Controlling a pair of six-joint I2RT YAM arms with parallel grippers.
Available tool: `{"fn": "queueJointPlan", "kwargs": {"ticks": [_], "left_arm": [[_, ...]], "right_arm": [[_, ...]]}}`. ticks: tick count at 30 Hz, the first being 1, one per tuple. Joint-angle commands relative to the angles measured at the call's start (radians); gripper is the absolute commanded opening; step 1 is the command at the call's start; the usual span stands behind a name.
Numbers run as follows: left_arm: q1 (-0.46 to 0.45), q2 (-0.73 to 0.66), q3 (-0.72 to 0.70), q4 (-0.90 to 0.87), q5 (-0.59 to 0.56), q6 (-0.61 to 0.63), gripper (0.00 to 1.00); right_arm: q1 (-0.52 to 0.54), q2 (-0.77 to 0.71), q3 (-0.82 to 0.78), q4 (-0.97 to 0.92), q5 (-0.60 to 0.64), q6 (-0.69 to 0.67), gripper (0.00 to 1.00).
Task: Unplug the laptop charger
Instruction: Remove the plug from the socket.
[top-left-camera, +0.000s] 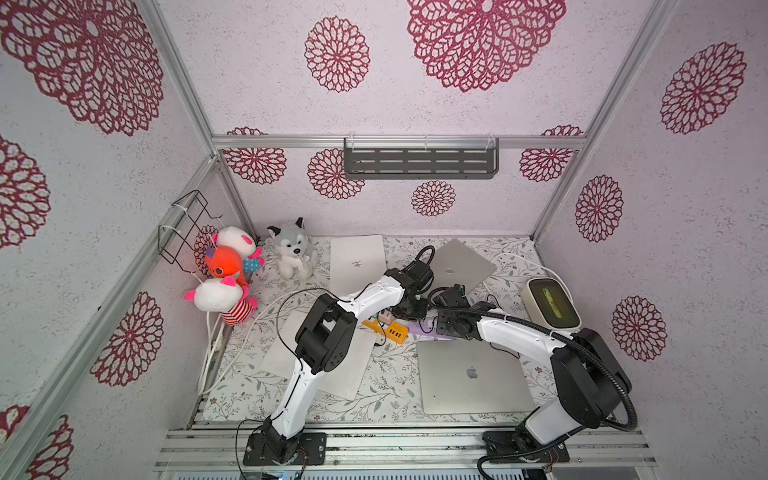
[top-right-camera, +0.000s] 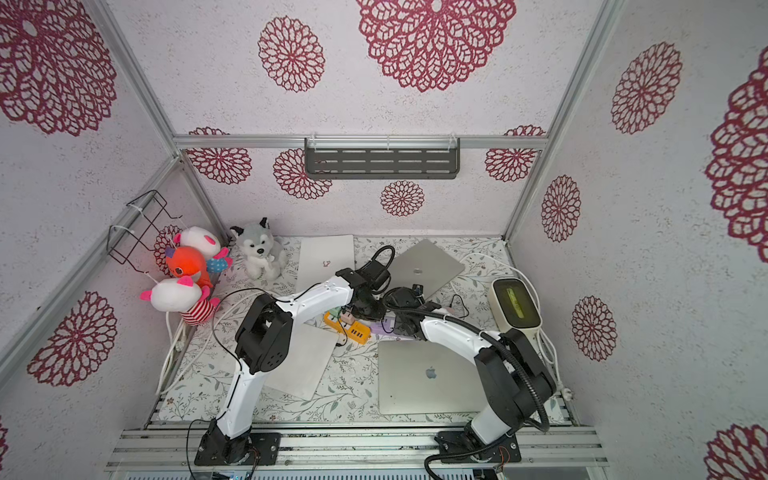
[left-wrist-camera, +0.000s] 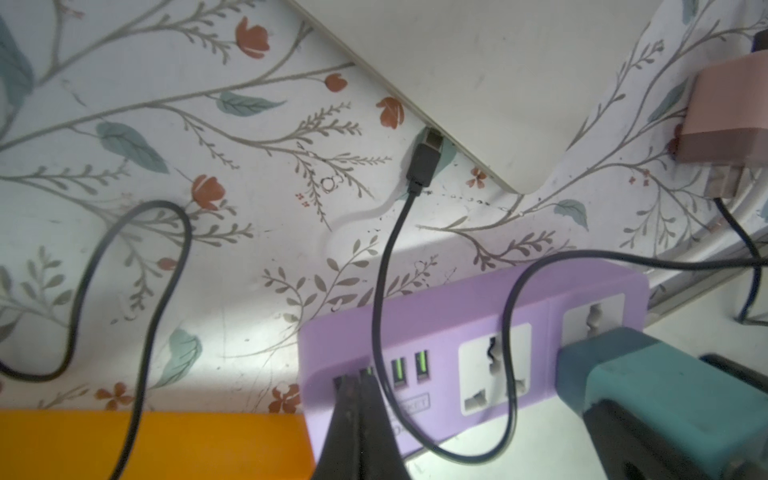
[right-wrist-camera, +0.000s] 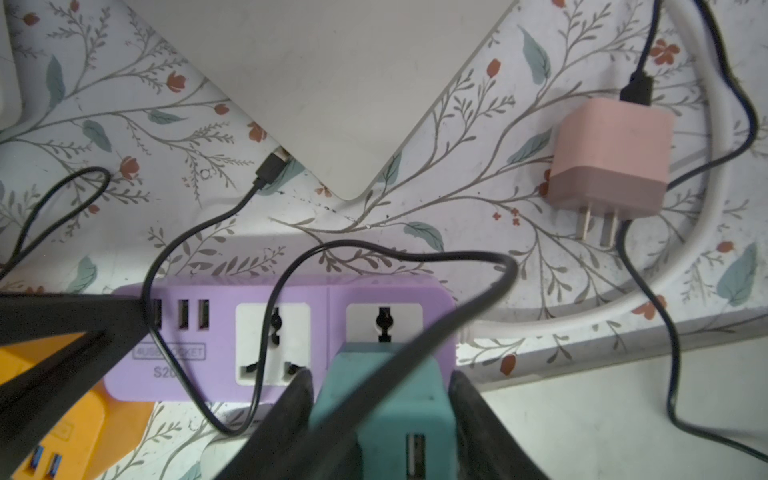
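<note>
Teal charger (right-wrist-camera: 399, 411) on the purple strip (right-wrist-camera: 332, 291) sits between the open fingers of the right gripper (right-wrist-camera: 380, 374). Closed left gripper (left-wrist-camera: 358, 386) touches that strip.

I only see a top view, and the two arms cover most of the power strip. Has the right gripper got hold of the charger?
Observer: Not yet. In the right wrist view the right gripper is open around the teal charger, with one finger on each side.
Operator: Is it out of the socket?
Observer: Not that I can see. It sits against the end socket of the purple power strip, and its prongs are hidden.
Operator: And the left gripper?
Observer: The left gripper is shut, with its tip resting on the strip by the USB ports.
</note>
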Motion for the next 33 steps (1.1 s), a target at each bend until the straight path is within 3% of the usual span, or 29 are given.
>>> {"fn": "queueJointPlan", "kwargs": {"ticks": [1,22,33], "left_arm": [[0.005,0.017,0.002,-0.018,-0.027,-0.007,0.00],[0.000,0.035,-0.006,-0.018,0.007,-0.008,0.00],[0.000,0.031,-0.011,-0.018,0.007,-0.008,0.00]], "right_arm": [[-0.006,0.001,0.021,-0.014,0.008,-0.019,0.54],[-0.005,0.025,0.062,-0.042,0.027,-0.040,0.49],[-0.001,0.044,0.079,-0.071,0.035,-0.042,0.38]]}}
